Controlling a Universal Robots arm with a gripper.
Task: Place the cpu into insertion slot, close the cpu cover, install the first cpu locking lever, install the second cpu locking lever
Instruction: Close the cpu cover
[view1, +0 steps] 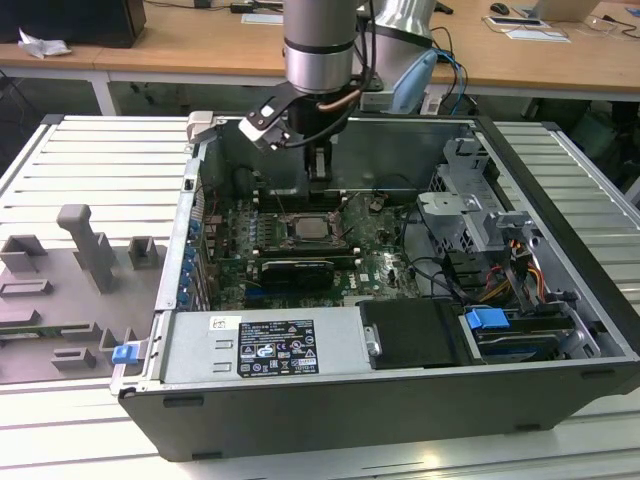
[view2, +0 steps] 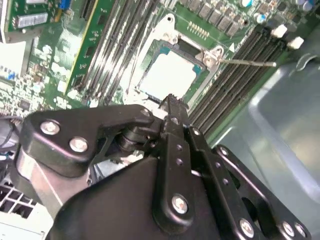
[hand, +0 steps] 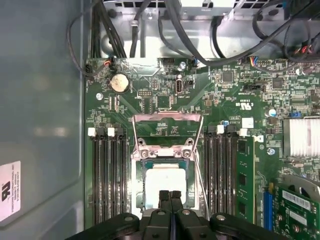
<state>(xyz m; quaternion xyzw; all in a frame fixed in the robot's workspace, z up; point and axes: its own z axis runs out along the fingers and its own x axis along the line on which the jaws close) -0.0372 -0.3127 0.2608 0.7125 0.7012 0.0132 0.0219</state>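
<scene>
One big open computer case lies under the arm, and the pincer hangs down inside it, over the green circuit board. Long black memory slots run along both flanks of the pincer's tips. Just beyond the tips the cpu cover is swung open, its silver frame folded back off the insertion slot, with the board showing through its window. Right below the tips the cpu sits in that slot, pale silver face up. The pincer's two fingers are pressed together with nothing between them, their ends over the cpu's near edge; whether they touch it I cannot tell. Beside the tips a thin locking lever sticks out from the slot's corner.
</scene>
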